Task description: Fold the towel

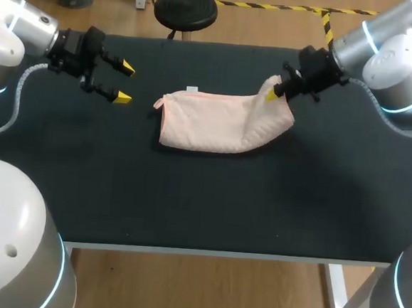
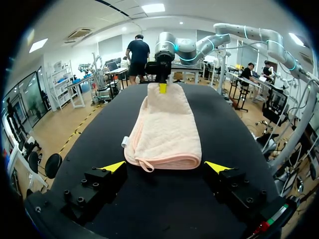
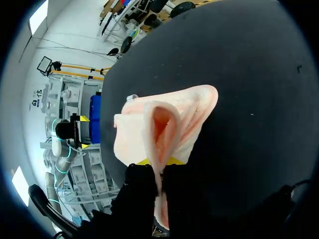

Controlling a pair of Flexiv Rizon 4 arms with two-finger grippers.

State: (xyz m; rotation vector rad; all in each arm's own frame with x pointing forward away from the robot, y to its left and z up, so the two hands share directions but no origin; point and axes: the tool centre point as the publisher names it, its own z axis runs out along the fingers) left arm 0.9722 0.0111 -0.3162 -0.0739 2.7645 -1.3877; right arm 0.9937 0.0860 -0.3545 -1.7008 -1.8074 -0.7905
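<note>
Towel (image 1: 215, 123) lies on the table (image 1: 188, 202), long axis running between the 2 grippers: right gripper (image 1: 273, 93) pinches its raised end, left gripper (image 1: 125, 83) stands spread, apart off the opposite end.

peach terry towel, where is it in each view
Head view: the peach terry towel lies on the black table, right end raised in the right gripper.
Left wrist view: just ahead of the open left gripper, stretching toward the right gripper.
Right wrist view: its end pinched in the gripper, the rest spread beyond.
Shared landmark: the right gripper's yellow tips on the towel's end.
</note>
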